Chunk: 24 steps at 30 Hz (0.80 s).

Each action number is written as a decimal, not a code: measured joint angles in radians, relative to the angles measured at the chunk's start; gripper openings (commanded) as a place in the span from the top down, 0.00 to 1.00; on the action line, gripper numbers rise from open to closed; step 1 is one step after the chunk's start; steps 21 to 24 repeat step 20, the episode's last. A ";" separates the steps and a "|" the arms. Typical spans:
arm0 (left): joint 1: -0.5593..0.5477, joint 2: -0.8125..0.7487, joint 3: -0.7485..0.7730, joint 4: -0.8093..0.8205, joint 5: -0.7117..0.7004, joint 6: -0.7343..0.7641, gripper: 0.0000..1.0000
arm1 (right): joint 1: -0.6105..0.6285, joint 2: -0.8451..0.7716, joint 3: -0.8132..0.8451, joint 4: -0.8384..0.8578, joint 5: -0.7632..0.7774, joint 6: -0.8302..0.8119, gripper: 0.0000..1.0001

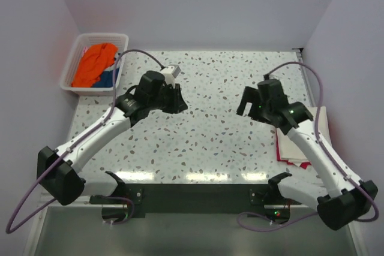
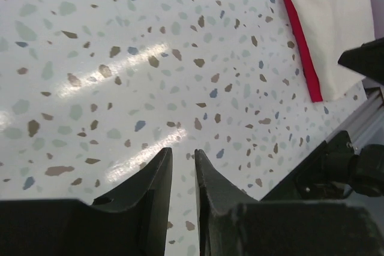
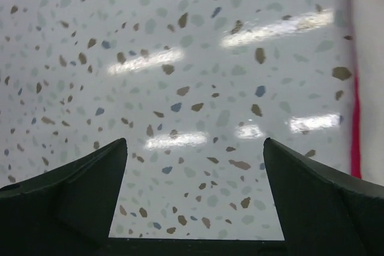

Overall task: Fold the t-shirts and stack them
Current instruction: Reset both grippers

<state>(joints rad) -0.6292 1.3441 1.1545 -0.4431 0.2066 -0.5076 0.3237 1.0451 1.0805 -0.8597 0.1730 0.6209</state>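
Observation:
An orange t-shirt lies crumpled on a blue one in the white basket at the table's far left. A folded white t-shirt lies on a folded red one at the right edge, partly under my right arm. The stack also shows in the left wrist view and its red edge in the right wrist view. My left gripper hovers over bare table, jaws nearly together and empty. My right gripper is wide open and empty, left of the stack.
The speckled tabletop spans the space between the two grippers. White walls close in the back and both sides. The arm bases and a dark mounting rail run along the near edge.

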 measured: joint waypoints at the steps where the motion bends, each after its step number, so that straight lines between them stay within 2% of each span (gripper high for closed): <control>1: 0.012 -0.031 -0.018 -0.005 -0.022 0.009 0.72 | 0.073 0.030 0.008 0.019 0.013 0.004 0.01; 6: 0.060 -0.192 -0.093 -0.045 -0.125 0.063 0.69 | 0.430 0.212 0.108 0.098 0.073 0.006 0.01; 9: 0.065 -0.272 -0.129 -0.063 -0.166 0.087 0.67 | 0.543 0.281 0.141 0.137 0.079 -0.007 0.01; 12: 0.066 -0.333 -0.178 -0.073 -0.197 0.105 0.67 | 0.592 0.308 0.159 0.156 0.080 -0.022 0.01; 19: 0.066 -0.374 -0.311 -0.077 -0.223 0.108 0.66 | 0.597 0.299 0.165 0.172 0.126 -0.067 0.01; 24: 0.066 -0.375 -0.322 -0.077 -0.224 0.108 0.66 | 0.597 0.296 0.165 0.173 0.129 -0.072 0.01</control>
